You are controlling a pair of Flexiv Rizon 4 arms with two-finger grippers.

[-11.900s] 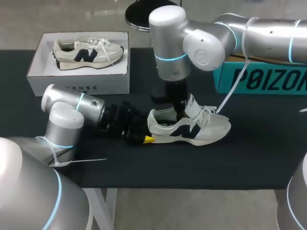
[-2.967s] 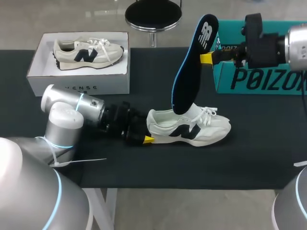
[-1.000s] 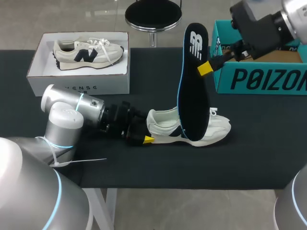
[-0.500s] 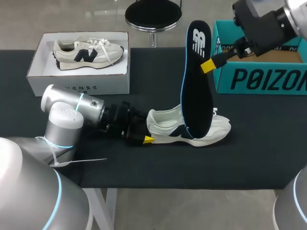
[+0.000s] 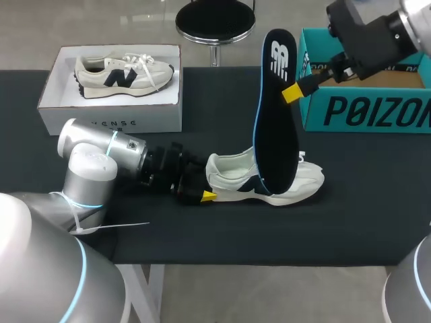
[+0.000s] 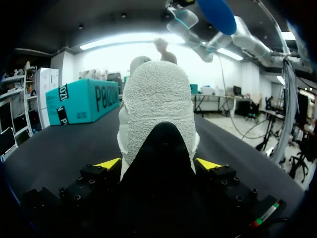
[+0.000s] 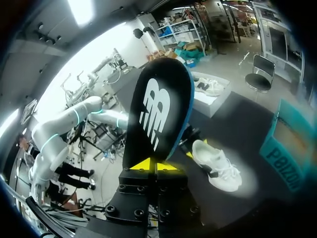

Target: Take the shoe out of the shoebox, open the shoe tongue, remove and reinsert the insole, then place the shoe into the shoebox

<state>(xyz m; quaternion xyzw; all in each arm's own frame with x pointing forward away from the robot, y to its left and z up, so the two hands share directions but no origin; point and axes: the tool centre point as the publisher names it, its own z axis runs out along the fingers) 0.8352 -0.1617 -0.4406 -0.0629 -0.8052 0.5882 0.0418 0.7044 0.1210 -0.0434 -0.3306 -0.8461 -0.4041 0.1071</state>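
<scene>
A white sneaker (image 5: 296,180) with a dark logo lies on its sole on the black table (image 5: 202,229), toe to the right. My left gripper (image 5: 210,182) is shut on its heel. In the left wrist view both yellow tips of the left gripper (image 6: 158,163) press the heel of the sneaker (image 6: 158,109) from either side. My right gripper (image 5: 291,93), high above the table, is shut on the edge of the black, blue-rimmed insole (image 5: 276,114). The insole hangs almost upright, its lower end over the sneaker's middle. In the right wrist view the insole (image 7: 161,111) rises from the right gripper (image 7: 157,165), with the sneaker (image 7: 218,166) far below.
A white shoebox (image 5: 114,124) at the back left holds a second sneaker (image 5: 124,70). An open teal box (image 5: 363,111) stands at the back right, close behind my right arm. It also shows as the teal box (image 6: 84,101) ahead of the left gripper.
Over the last second the right gripper shifted the insole slightly right and up, then held still. Earlier it pulled the insole out of the sneaker. The left gripper has stayed on the heel.
</scene>
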